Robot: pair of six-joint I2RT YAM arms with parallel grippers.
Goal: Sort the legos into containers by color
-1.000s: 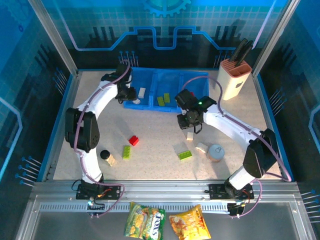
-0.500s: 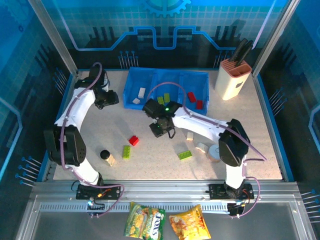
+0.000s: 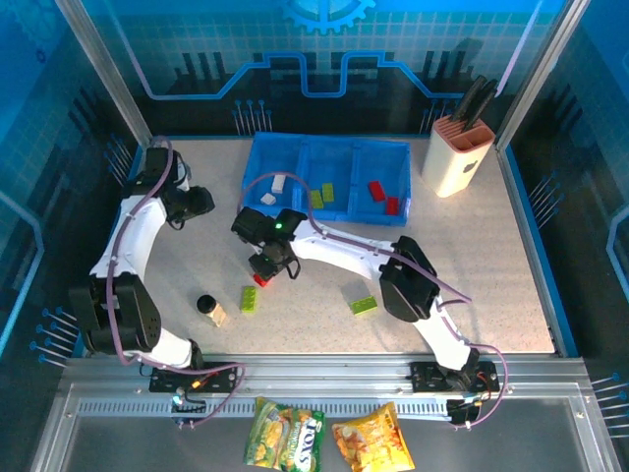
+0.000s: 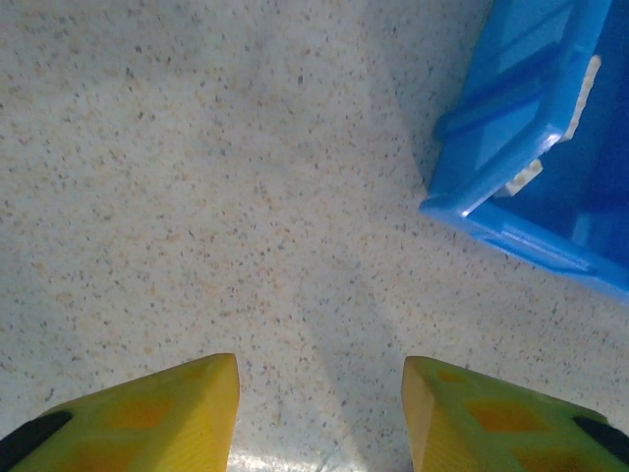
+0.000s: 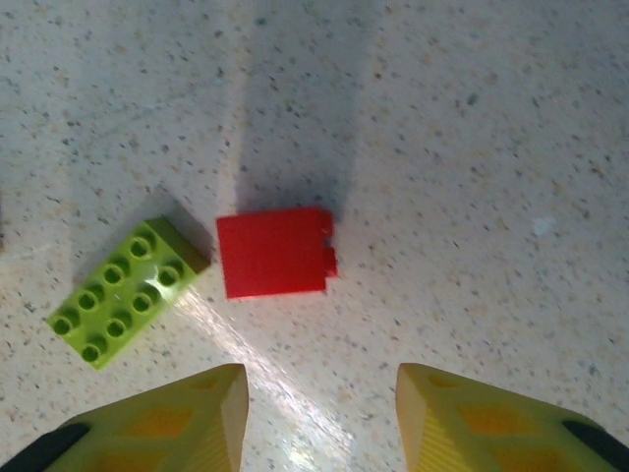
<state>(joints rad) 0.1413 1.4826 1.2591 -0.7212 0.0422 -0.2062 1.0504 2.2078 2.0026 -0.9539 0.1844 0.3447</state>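
The blue tray [image 3: 329, 147] of three containers stands at the back: white legos [image 3: 278, 183] lie in the left one, green legos [image 3: 322, 194] in the middle, red legos [image 3: 383, 197] in the right. On the table lie a red lego [image 3: 260, 279], a green lego [image 3: 249, 298] and another green lego [image 3: 364, 305]. My right gripper [image 3: 267, 264] hovers open and empty just behind the red lego [image 5: 275, 251], with the green lego [image 5: 123, 290] to its left. My left gripper [image 3: 192, 202] is open and empty over bare table, left of the tray corner [image 4: 511, 206].
A small dark-capped bottle [image 3: 206, 305] stands at the front left. The beige knife block [image 3: 458, 152] is at the back right. Two snack bags [image 3: 329, 438] lie on the near rail.
My left arm swung left, away from the tray. My right arm swept left across the table to the red lego. Both grippers opened a little wider.
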